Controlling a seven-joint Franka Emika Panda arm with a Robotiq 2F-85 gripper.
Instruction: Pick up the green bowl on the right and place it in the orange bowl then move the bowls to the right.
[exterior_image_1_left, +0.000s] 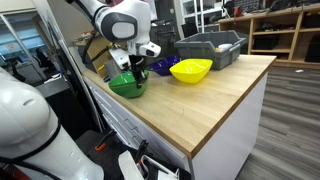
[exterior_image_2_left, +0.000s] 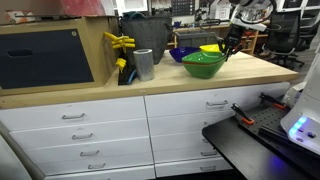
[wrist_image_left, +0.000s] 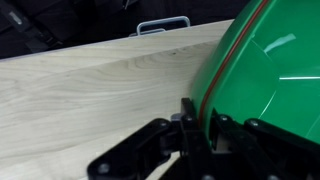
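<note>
The green bowl (exterior_image_1_left: 128, 86) sits on the wooden countertop (exterior_image_1_left: 200, 105) near its left end; it also shows in an exterior view (exterior_image_2_left: 203, 66). In the wrist view the green bowl (wrist_image_left: 270, 70) fills the right side. A thin orange-red edge, the orange bowl (wrist_image_left: 224, 48), runs along its outside, so the green bowl is nested in it. My gripper (wrist_image_left: 200, 122) is shut on the rim, one finger inside and one outside. It shows above the bowl in both exterior views (exterior_image_1_left: 134, 68) (exterior_image_2_left: 228, 45).
A yellow bowl (exterior_image_1_left: 190, 70) and a small dark-blue bowl (exterior_image_1_left: 160, 67) stand just beyond the green one. A grey bin (exterior_image_1_left: 210, 48) is behind them. A metal cup (exterior_image_2_left: 143, 63) and yellow tools (exterior_image_2_left: 120, 45) stand by a cabinet.
</note>
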